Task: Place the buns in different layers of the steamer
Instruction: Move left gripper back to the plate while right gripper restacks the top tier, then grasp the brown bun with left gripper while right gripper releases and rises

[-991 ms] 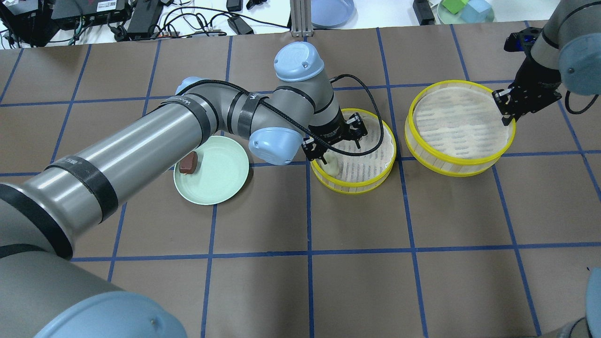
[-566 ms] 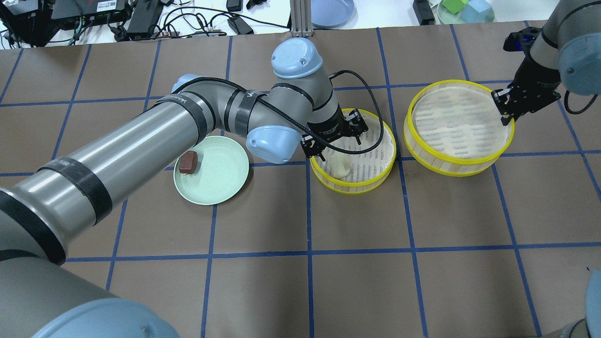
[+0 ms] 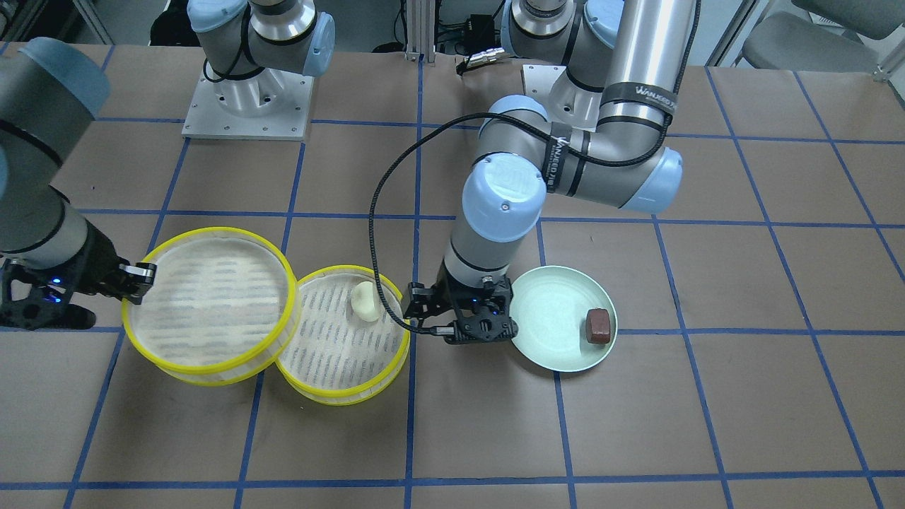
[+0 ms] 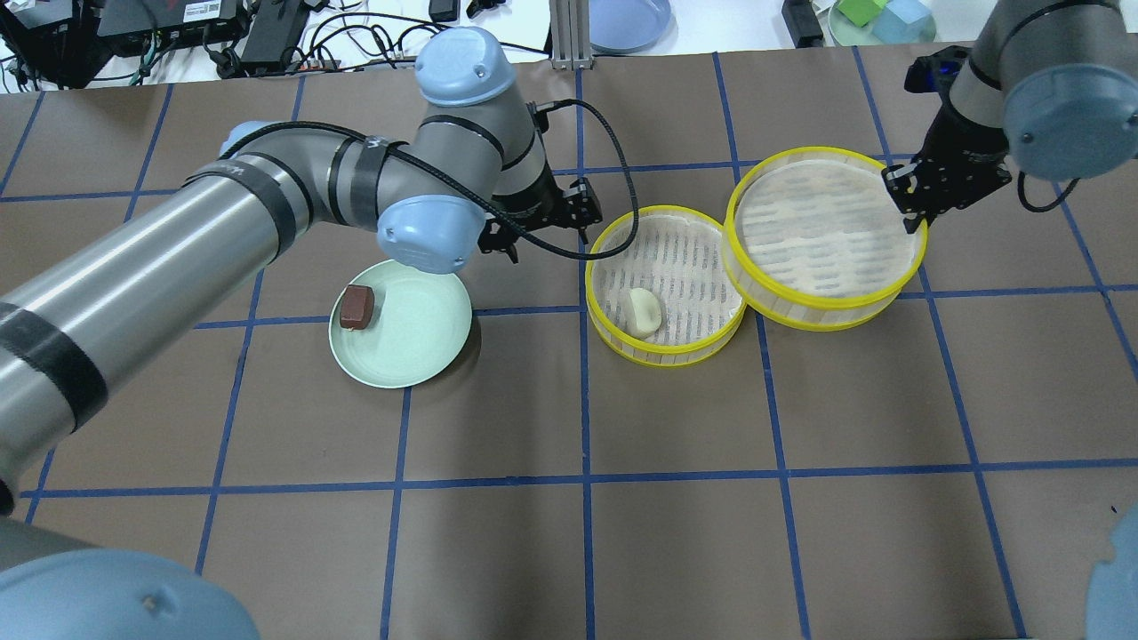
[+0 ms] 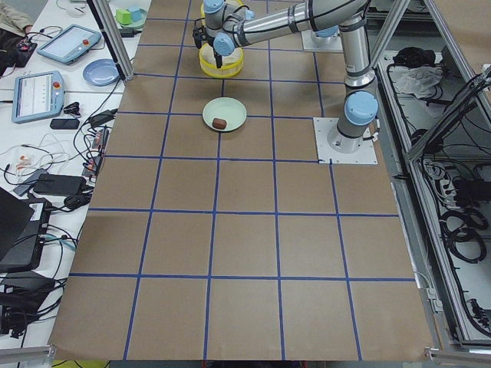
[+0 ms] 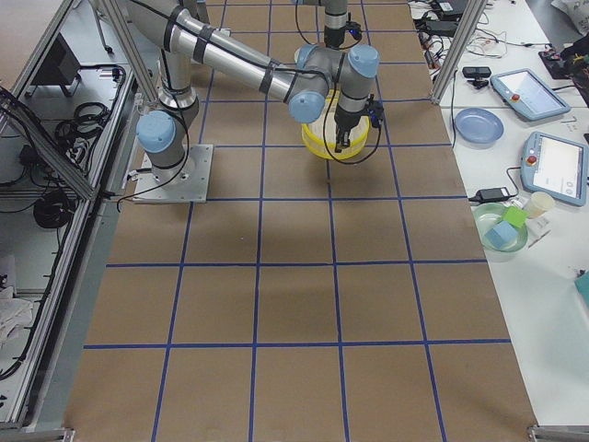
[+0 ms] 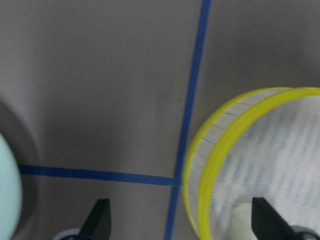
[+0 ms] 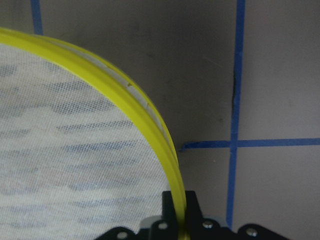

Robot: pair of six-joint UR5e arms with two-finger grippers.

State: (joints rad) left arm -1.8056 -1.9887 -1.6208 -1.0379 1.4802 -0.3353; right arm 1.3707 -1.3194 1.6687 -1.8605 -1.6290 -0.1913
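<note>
The white bun lies in the nearer steamer tray, also in the front view. The brown bun sits on the green plate. My left gripper is open and empty, between the plate and that tray; its wrist view shows the tray rim. My right gripper is shut on the rim of the second steamer tray, held raised and overlapping the first tray's right edge. The rim shows between its fingers in the right wrist view.
Cables and electronics, a blue plate and a bowl of blocks lie on the white bench beyond the far edge. The arm base plate stands on the robot's side.
My left gripper has let go of the white bun in the tray and moved left, out of it. My right gripper has carried the second tray left, over the first tray's edge.
</note>
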